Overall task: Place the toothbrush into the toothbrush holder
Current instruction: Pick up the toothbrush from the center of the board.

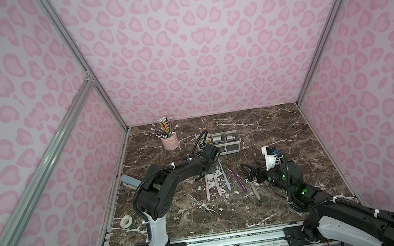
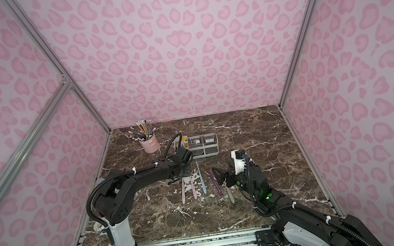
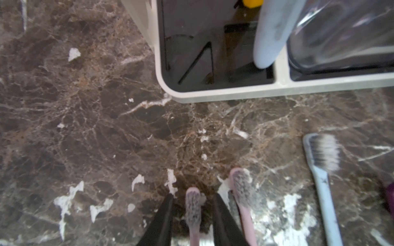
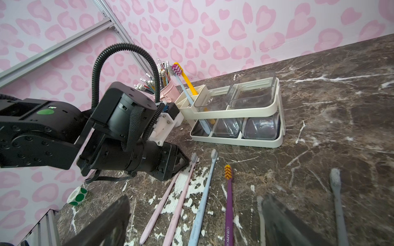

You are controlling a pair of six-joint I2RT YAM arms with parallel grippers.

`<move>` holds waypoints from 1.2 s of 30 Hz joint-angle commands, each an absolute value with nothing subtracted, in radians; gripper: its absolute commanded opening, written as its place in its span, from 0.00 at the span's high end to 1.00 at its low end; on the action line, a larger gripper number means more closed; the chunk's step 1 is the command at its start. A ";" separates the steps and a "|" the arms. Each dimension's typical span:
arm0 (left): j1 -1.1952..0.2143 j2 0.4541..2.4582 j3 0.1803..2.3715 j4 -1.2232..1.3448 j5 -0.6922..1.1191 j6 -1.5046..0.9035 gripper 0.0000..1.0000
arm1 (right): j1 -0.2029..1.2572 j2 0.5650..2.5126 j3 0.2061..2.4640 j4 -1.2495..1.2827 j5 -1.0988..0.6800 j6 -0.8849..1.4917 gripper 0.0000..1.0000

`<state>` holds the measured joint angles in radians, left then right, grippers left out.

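Several toothbrushes lie side by side on the marble: two pink, a light blue one [image 1: 225,176], a purple one [image 1: 238,180] and a grey one [image 1: 255,191]. My left gripper [image 3: 193,194] is down at the table, its black fingers on either side of one pink toothbrush [image 3: 193,204] with a gap on each side. That toothbrush still lies flat. The other pink toothbrush [image 3: 241,183] is just outside one finger. The white toothbrush holder [image 1: 225,151] [image 3: 213,95] stands just beyond, with a blue brush [image 4: 183,89] and a yellow brush [image 4: 187,81] upright in its slots. My right gripper [image 4: 196,197] hovers wide open over the handles.
A pink cup of pencils [image 1: 170,141] stands at the back left of the holder. A roll of green stickers [image 4: 77,196] lies near the left edge. Pink patterned walls enclose the marble top on three sides.
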<state>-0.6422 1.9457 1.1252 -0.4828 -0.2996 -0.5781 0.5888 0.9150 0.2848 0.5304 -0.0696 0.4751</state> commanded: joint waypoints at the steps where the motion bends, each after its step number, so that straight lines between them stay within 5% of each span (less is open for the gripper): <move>1: -0.640 1.955 1.132 -0.474 -0.311 -0.588 0.70 | 0.590 0.913 0.283 0.574 -0.072 0.483 0.02; 26: -0.641 1.897 1.122 -0.489 -0.308 -0.594 0.97 | 0.591 0.920 0.281 0.581 -0.075 0.483 0.02; 36: -0.648 1.762 1.103 -0.525 -0.320 -0.604 0.97 | 0.594 0.954 0.282 0.613 -0.130 0.470 0.02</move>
